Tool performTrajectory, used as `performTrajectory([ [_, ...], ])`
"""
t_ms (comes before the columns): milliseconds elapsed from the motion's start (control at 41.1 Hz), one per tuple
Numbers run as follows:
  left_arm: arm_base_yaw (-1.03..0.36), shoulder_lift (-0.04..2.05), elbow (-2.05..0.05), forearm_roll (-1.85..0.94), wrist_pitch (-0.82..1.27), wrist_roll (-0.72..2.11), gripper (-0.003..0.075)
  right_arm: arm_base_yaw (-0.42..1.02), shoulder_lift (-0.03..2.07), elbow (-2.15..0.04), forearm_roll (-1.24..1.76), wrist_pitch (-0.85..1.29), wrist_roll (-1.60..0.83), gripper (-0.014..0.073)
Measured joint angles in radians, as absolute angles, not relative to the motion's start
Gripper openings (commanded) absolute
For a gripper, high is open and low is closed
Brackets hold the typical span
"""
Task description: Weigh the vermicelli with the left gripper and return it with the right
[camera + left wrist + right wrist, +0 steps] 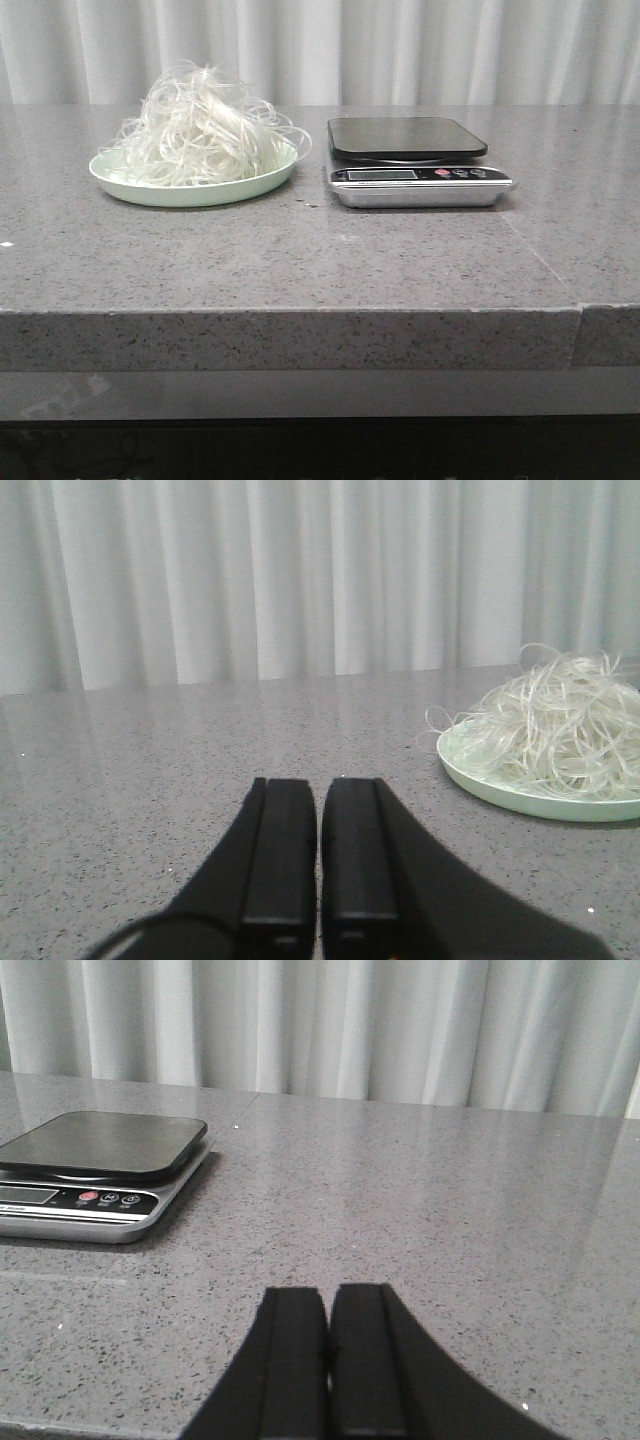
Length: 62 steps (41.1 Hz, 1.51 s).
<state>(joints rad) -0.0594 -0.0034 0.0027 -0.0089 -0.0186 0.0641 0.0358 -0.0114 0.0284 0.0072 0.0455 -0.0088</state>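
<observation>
The vermicelli (200, 130) is a fluffy white mound on a pale green plate (190, 190) at the left of the counter. The same vermicelli (560, 725) and plate (500, 785) show in the left wrist view. A kitchen scale (412, 160) with a dark platform stands to the plate's right; the scale (95, 1170) also shows in the right wrist view. My left gripper (320, 785) is shut and empty, low over the counter, well short of the plate. My right gripper (329, 1295) is shut and empty, away from the scale. Neither gripper appears in the front view.
The grey speckled stone counter (320, 260) has a front edge near the camera and a seam (560, 280) on its right side. White curtains (320, 50) hang behind it.
</observation>
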Motion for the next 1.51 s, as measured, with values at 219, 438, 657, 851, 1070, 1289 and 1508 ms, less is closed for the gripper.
performTrajectory([
  [219,-0.059,-0.003,0.003,-0.009,-0.019,0.064,0.0145,0.036,-0.011,0.028,0.007,0.045,-0.009,0.016],
  [438,-0.059,-0.003,0.003,-0.009,-0.019,0.064,0.0145,0.036,-0.011,0.028,0.007,0.044,-0.009,0.016],
  [657,-0.059,-0.003,0.003,-0.009,-0.019,0.064,0.0145,0.036,-0.011,0.028,0.007,0.044,-0.009,0.016],
  [851,-0.059,-0.003,0.003,-0.009,-0.02,0.064,0.0145,0.036,-0.011,0.028,0.007,0.042,-0.009,0.016],
  [1070,-0.059,-0.003,0.003,-0.009,-0.065,0.064,0.0145,0.036,-0.011,0.028,0.007,0.026,-0.009,0.016],
  [1289,-0.059,-0.003,-0.069,-0.025,-0.1,0.058,0.0145,0.036,-0.011,-0.056,0.007,0.053,-0.009,0.016],
  [1508,-0.059,0.01,-0.321,-0.028,-0.053,0.056,0.0145,0.036,0.002,-0.289,0.007,0.189,-0.009,0.016],
])
